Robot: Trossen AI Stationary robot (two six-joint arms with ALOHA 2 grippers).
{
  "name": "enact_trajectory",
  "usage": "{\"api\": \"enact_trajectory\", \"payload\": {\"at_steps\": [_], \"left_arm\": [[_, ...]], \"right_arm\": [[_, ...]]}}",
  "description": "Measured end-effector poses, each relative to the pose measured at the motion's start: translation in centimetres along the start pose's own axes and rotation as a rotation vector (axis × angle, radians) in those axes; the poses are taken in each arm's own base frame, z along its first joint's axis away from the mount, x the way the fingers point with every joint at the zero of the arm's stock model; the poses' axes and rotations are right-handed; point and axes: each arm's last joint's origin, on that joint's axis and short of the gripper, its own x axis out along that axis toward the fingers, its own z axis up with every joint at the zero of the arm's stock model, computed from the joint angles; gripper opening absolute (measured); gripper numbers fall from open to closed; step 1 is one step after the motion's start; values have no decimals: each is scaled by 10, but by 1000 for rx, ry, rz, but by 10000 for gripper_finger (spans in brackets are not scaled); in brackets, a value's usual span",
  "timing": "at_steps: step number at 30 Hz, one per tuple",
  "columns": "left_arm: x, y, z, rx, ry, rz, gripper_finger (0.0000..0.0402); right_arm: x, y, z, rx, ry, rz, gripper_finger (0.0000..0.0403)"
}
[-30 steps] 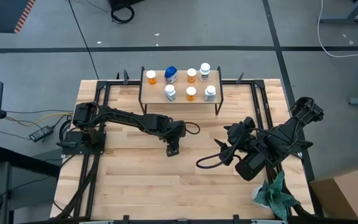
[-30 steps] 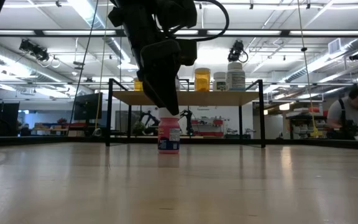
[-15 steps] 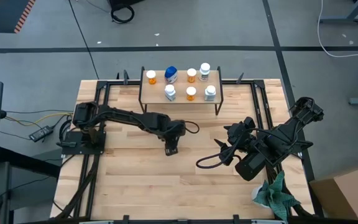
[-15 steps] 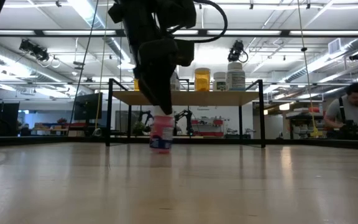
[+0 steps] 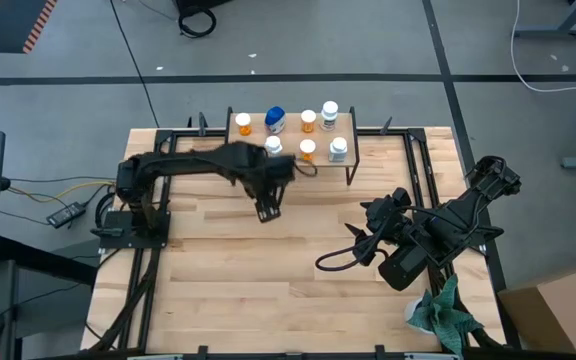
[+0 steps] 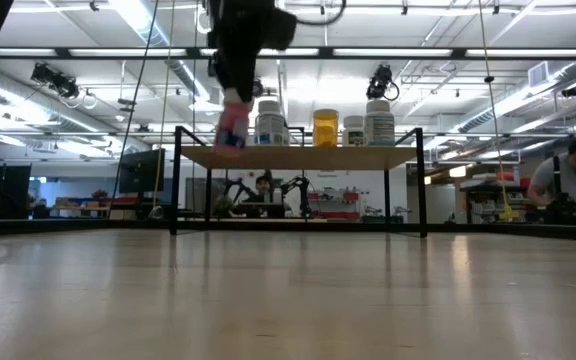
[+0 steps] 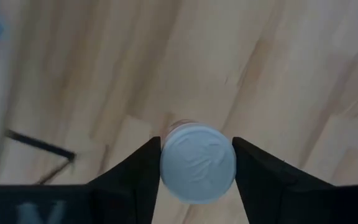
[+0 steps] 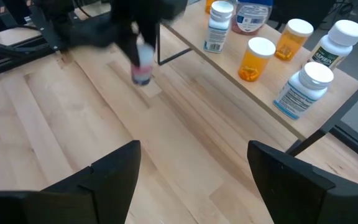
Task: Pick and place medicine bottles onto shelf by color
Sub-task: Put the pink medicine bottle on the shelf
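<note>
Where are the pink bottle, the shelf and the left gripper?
pink bottle point(image 6: 232, 128): low view, its body, held in the air.
shelf point(image 6: 308, 156): low view, front edge of the board.
left gripper point(image 7: 197, 163): left wrist view, between its fingertips, shut on the bottle's cap.

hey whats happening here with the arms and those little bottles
The left gripper is clamped on a pink bottle and carries it in the air beside the shelf, where seven bottles already stand. The right gripper waits open over the table's right side, holding nothing.
</note>
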Motion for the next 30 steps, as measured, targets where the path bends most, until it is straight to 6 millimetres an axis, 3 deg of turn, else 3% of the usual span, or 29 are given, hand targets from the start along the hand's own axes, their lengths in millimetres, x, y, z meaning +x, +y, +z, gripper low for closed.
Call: {"api": "enact_trajectory", "payload": {"at_steps": [5,12,21,30], "left_arm": [[-44,28,-11,-66,-108,-40,199],[-83,72,-31,-129,-212,-14,175],[-80,124,-27,-205,-234,53,209],[-69,150,-20,-248,-242,75,153]], "right_arm": [[0,-1,0,-5,1,-4,302],[0,-2,0,-20,-16,-23,302],[2,-3,2,-14,-19,-33,302],[3,-3,2,-7,-17,-35,302]]}}
